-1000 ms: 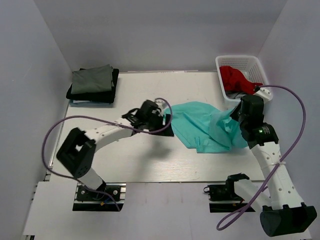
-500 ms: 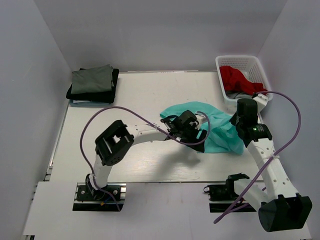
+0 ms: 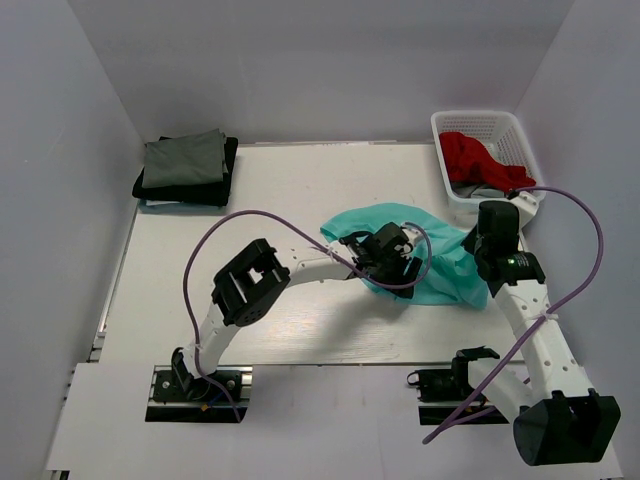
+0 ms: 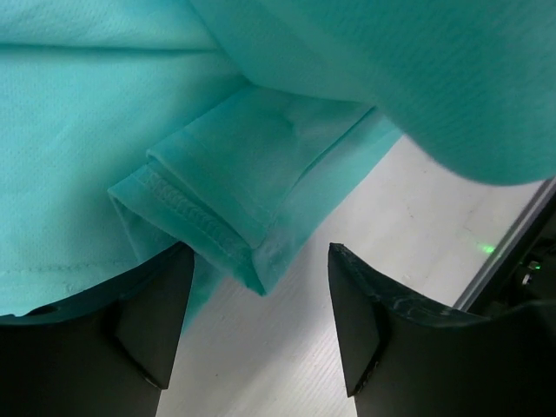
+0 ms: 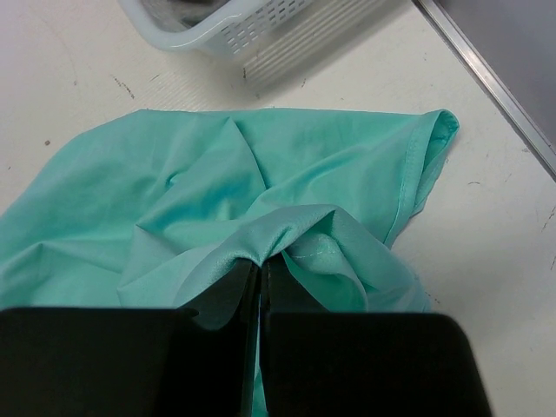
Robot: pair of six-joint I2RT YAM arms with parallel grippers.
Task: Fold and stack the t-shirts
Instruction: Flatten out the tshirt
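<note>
My left arm has swung across from the shirt's left edge. The left gripper (image 4: 259, 254) now stands wide open astride a hemmed fold of the teal t-shirt (image 3: 448, 278), gripping nothing. The right gripper (image 5: 261, 276) is pinched shut on bunched cloth near the white lattice basket (image 5: 295, 30), likely anchoring it for spreading.

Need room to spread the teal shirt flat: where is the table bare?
Bare table runs wide between the folded stack and the teal t-shirt, and along the near edge. The right side is crowded: basket, bunched shirt, open left gripper and right gripper pinching it.
</note>
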